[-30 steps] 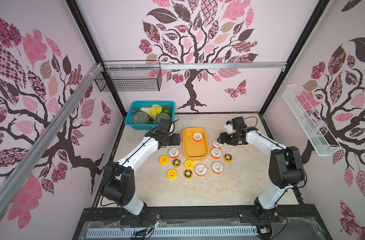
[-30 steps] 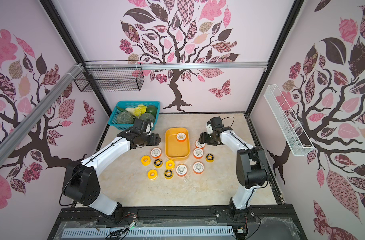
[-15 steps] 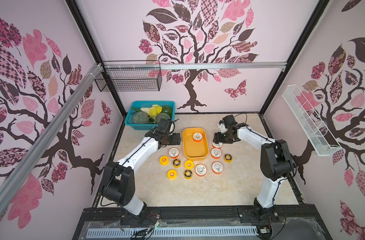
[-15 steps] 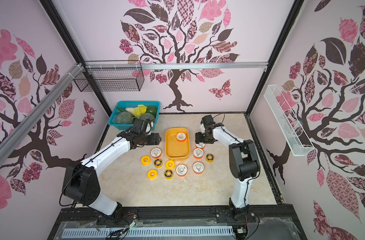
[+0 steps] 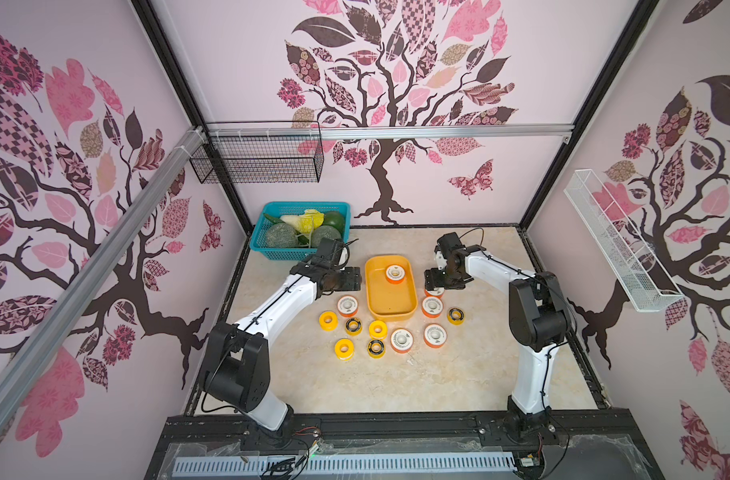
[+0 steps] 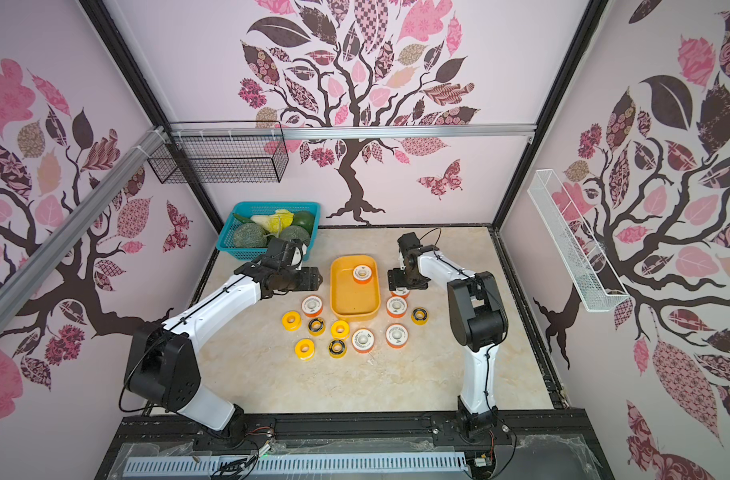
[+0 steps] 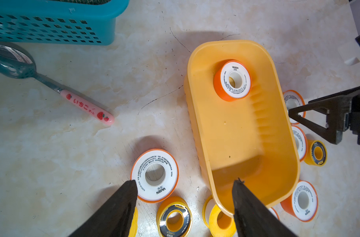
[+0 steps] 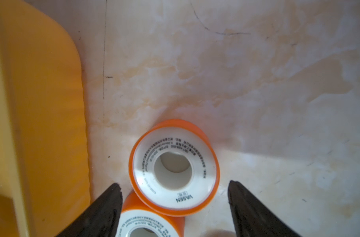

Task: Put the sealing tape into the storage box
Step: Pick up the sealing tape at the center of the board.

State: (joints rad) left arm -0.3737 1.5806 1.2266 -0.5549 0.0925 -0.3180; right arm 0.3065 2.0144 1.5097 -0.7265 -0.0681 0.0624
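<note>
The storage box point(image 5: 390, 300) point(image 6: 352, 300) is a shallow orange-yellow tub mid-table. One orange-and-white sealing tape roll point(image 5: 395, 274) point(image 7: 232, 80) lies flat at its far end. My right gripper point(image 5: 434, 283) point(image 8: 175, 188) hangs open just right of the box. Its fingers straddle an orange roll point(image 8: 174, 167) on the table without touching it, and that roll leans on a second one point(image 8: 148, 222). My left gripper point(image 5: 346, 279) point(image 7: 185, 184) is open and empty left of the box, above another orange roll point(image 7: 154, 175).
Several loose rolls, orange point(image 5: 435, 336) and yellow point(image 5: 328, 321), lie in front of and beside the box. A teal basket point(image 5: 263, 249) of vegetables stands at the back left. A pink-handled spoon point(image 7: 52, 86) lies near it. A black wire basket point(image 5: 257, 160) and a white wire shelf point(image 5: 616, 249) hang on the walls.
My right arm has swung left toward the box and now sits over the roll beside it, with its jaws wider apart. The left arm has not moved.
</note>
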